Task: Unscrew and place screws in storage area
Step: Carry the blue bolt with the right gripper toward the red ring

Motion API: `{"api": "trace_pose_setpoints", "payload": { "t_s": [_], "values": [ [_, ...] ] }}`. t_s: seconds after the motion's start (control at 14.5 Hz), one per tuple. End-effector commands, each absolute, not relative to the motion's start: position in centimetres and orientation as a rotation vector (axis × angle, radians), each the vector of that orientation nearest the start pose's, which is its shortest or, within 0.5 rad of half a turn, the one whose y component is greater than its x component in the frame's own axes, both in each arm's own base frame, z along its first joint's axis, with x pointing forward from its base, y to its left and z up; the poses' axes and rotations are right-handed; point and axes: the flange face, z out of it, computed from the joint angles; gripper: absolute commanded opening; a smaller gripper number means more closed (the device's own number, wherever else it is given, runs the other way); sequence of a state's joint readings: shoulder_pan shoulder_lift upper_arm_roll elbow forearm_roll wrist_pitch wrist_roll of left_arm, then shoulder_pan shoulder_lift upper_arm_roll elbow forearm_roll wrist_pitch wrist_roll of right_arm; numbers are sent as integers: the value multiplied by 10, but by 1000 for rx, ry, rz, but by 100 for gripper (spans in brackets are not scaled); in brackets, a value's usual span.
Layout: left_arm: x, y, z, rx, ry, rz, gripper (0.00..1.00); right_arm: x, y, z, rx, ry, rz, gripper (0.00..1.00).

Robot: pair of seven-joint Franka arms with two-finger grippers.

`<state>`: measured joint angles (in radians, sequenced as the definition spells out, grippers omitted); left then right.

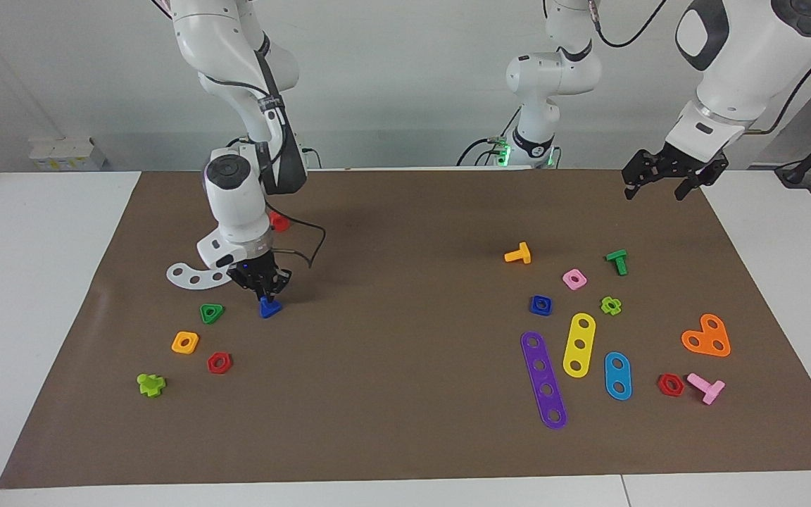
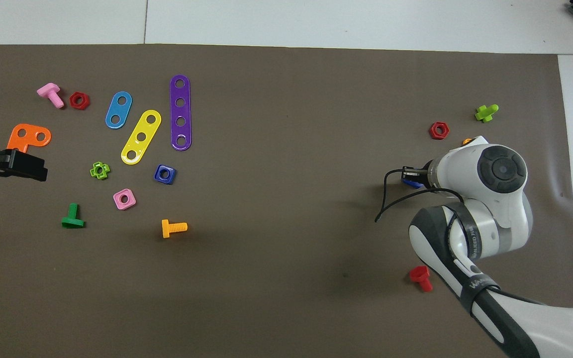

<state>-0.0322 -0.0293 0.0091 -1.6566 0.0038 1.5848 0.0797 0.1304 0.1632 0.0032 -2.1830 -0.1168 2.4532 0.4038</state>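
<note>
Dark-blue plastic triangular-headed screw [image 1: 269, 307], likely light, stiff and slippery, so best pinched by its shank, hangs head-down, clamped in the right gripper [image 1: 262, 289] just above the brown mat [image 1: 405, 436] beside a green triangular nut [image 1: 211, 313], while the left gripper [image 1: 662, 182] waits open.

Glossy white rounded arm casings, dark grey joint caps and bands, thin black cables, black claws, green lights at the bases
</note>
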Motion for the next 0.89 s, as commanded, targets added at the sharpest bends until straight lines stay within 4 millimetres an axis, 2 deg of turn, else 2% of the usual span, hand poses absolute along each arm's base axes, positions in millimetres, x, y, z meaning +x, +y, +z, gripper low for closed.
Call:
{"api": "trace_pose_setpoints", "payload": {
  "t_s": [0.0,0.14,0.21,0.34,0.48,0.62,0.83],
  "values": [
    [540,-4,626,-3124,137,-4,100,552,59,330,-3184,268,-208,0],
    [539,-2,630,-3115,136,1,100,553,50,335,-3182,275,-221,90],
    [539,-2,633,-3115,136,-8,100,555,48,340,-3179,280,-237,97],
    [538,-2,633,-3113,148,-34,100,560,36,360,-3177,317,-257,98],
    [536,-4,629,-3114,146,-13,100,570,32,385,-3186,336,-201,98],
    [534,-4,629,-3115,148,1,100,580,31,419,-3193,300,-161,98],
    [535,-3,629,-3115,144,-1,100,582,28,478,-3130,285,-125,98]
  ]
}}
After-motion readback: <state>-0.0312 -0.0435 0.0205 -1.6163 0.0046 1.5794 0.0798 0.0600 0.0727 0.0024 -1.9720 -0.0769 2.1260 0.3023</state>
